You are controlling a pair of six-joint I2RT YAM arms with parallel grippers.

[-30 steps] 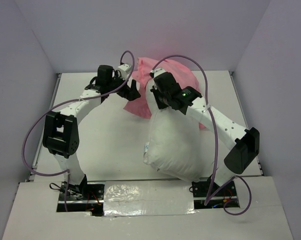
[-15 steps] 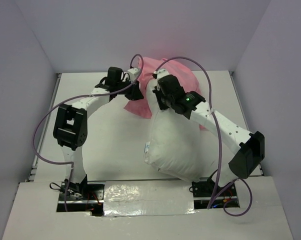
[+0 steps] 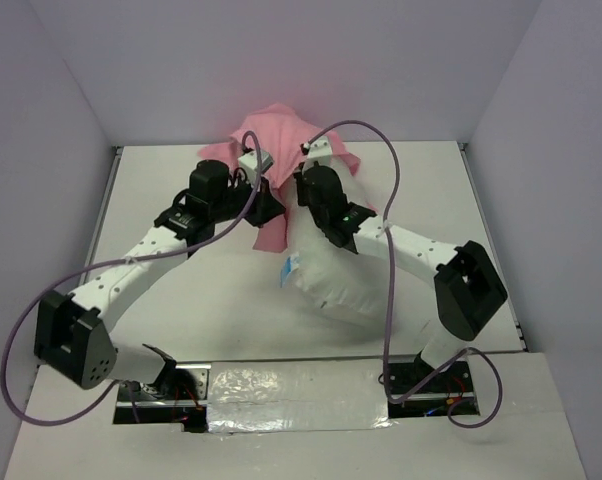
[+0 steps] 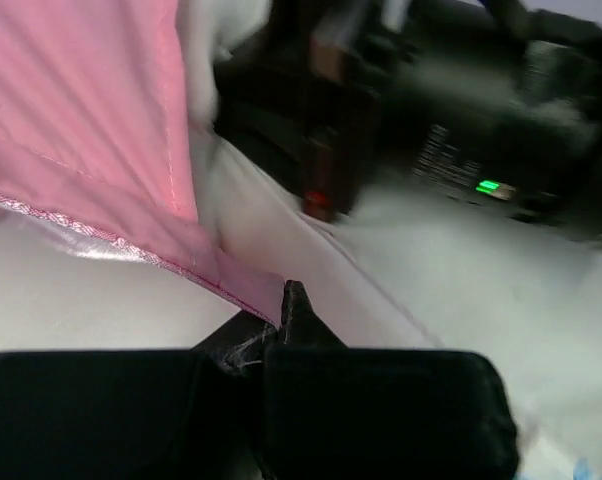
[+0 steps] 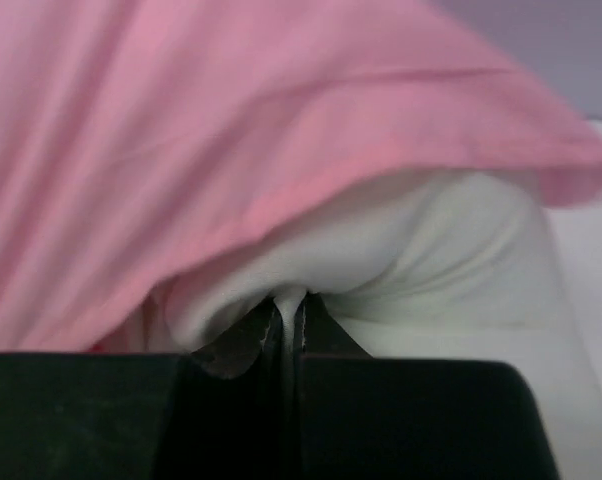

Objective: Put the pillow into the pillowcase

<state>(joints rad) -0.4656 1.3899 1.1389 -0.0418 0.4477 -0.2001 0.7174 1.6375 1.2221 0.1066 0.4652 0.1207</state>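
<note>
The white pillow (image 3: 346,275) lies on the table, its far end raised. My right gripper (image 3: 311,188) is shut on a pinch of its white fabric (image 5: 289,300), which bulges just ahead of the fingers. The pink pillowcase (image 3: 271,132) is bunched up high over that end and drapes across the top of the right wrist view (image 5: 231,130). My left gripper (image 3: 265,205) is shut on the pillowcase's stitched edge (image 4: 181,255), which runs into the fingertips (image 4: 293,300). A blue tag (image 3: 288,268) shows on the pillow's near left edge.
Grey walls close in the white table (image 3: 191,300) on three sides. Purple cables (image 3: 391,260) loop above both arms. The left arm's elbow (image 3: 76,340) hangs near the front left corner. A shiny taped strip (image 3: 291,385) runs between the arm bases.
My left gripper went from open to shut on the pillowcase edge and lifted it, bunching the case higher. The left elbow dropped toward the front left. The pillow shifted left and back.
</note>
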